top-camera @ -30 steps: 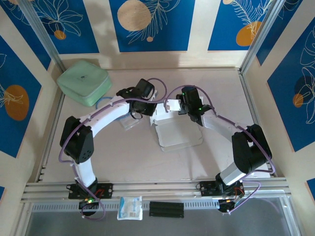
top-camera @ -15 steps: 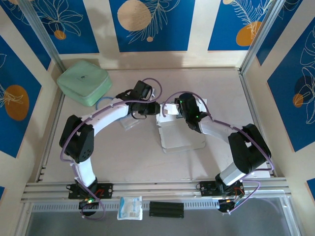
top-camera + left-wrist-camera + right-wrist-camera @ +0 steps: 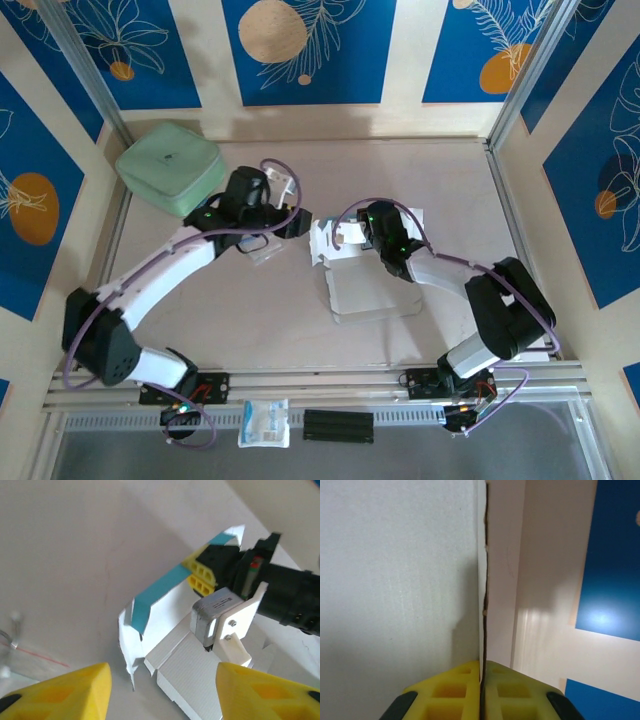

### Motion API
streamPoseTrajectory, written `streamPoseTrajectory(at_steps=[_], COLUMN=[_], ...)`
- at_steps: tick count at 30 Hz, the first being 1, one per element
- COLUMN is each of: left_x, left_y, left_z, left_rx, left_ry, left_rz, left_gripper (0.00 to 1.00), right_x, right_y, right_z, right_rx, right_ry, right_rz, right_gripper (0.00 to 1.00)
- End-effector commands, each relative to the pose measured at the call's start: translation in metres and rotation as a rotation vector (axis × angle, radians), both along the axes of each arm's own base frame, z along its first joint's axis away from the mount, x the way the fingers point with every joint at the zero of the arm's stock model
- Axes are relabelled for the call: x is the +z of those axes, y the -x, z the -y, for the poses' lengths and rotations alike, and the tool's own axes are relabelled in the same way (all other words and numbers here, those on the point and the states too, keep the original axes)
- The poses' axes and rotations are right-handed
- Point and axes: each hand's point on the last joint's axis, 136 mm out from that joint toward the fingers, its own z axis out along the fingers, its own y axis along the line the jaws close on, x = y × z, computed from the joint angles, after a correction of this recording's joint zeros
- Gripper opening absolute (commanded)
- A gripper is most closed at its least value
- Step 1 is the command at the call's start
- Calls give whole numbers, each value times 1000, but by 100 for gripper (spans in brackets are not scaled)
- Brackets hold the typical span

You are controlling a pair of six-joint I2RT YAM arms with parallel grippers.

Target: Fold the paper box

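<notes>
One paper box [image 3: 395, 580] between right fingers [image 3: 454, 686]

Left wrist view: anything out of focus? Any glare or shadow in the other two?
Left wrist view: paper box sharp, yellow fingers of the left gripper blurred near the lens. Right wrist view: glare patch on the blue wall panel, soft shadow on the box above the right gripper. Top view: even light, sharp, no glare on the table.

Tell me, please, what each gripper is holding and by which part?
The right gripper pinches the paper box by the edge of a raised flap, card between its fingers. The left gripper is open and holds nothing.
</notes>
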Motion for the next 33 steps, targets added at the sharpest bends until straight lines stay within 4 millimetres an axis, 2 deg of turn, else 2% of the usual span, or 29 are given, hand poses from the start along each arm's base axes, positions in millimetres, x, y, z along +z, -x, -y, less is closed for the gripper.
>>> streamPoseTrajectory(at_steps=[1,5,9,14,17,22,26,33], left_x=[2,13,5,-17,-29,-50,-69,-91], left_y=[13,4,7,24,25,18,10,-6], left_z=[-16,-44,-60,-54,-45,-36,-37,-39], left_rx=[-153,-144,-234,-448,-535,-642,-667,-653], left_ry=[-168,-233,-218,-151,-132,-137,-179,-242], left_rz=[183,207,197,264,265,203,189,195], left_gripper=[62,72,76,80,81,78,71,50], right_x=[26,37,34,37,36,26,22,24], right_y=[3,10,14,4,6,7,11,16], right_z=[-7,-11,-18,-31,-44,-57,-57,-50], right_rx=[27,55,107,137,189,233,244,265], right_ry=[-21,-51,-45,-41,-64,-63,-67,-74], right_rz=[50,54,77,161,172,171,137,127], right_gripper=[7,3,3,3,3,3,3,3])
